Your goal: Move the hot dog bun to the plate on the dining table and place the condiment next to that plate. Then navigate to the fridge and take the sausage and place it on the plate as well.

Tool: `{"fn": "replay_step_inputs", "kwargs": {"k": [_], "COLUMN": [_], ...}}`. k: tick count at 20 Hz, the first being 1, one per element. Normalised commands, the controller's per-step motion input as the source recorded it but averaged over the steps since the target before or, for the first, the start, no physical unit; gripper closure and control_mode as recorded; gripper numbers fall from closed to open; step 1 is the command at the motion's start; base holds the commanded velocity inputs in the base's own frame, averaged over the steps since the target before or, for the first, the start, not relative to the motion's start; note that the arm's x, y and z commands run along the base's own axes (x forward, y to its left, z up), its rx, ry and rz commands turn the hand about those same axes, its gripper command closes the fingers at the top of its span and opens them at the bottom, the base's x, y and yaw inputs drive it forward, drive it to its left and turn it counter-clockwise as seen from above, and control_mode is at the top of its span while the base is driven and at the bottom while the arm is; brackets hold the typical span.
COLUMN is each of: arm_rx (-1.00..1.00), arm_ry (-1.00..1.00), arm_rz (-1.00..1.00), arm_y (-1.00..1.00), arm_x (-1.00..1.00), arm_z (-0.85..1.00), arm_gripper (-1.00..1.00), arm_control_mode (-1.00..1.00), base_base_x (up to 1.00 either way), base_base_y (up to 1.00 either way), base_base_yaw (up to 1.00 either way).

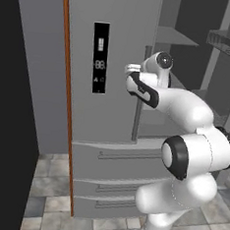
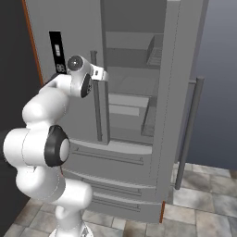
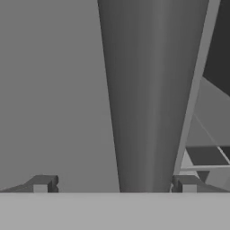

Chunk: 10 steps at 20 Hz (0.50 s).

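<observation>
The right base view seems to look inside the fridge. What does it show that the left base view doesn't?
Right base view: the right door swung open, with bare shelves inside and that door's handle.
Left base view: the orange strip down the fridge's side, and a dark wall beside it.
Both: the fridge, its black display, the drawers and the gripper at the left door's handle.

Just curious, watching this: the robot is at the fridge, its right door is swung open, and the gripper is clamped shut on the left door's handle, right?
Not quite. In the hand view the gripper is open, its fingertips either side of the handle, not clamped. The rest holds: the fridge's right door stands open.
</observation>
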Motion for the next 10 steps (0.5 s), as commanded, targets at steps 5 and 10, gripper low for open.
{"fn": "replay_step_inputs", "kwargs": {"k": [5, 10], "arm_rx": [0.0, 0.0], "arm_ry": [0.0, 0.0], "arm_rz": [0.0, 0.0], "arm_y": [0.0, 0.0], "arm_x": [0.38, 0.36], "arm_z": [-0.09, -0.11], "arm_gripper": [1.0, 1.0], "arm_control_mode": [-1.0, -1.0], "base_base_x": [0.0, 0.0], "base_base_y": [0.0, 0.0], "base_base_yaw": [0.0, 0.0]}}
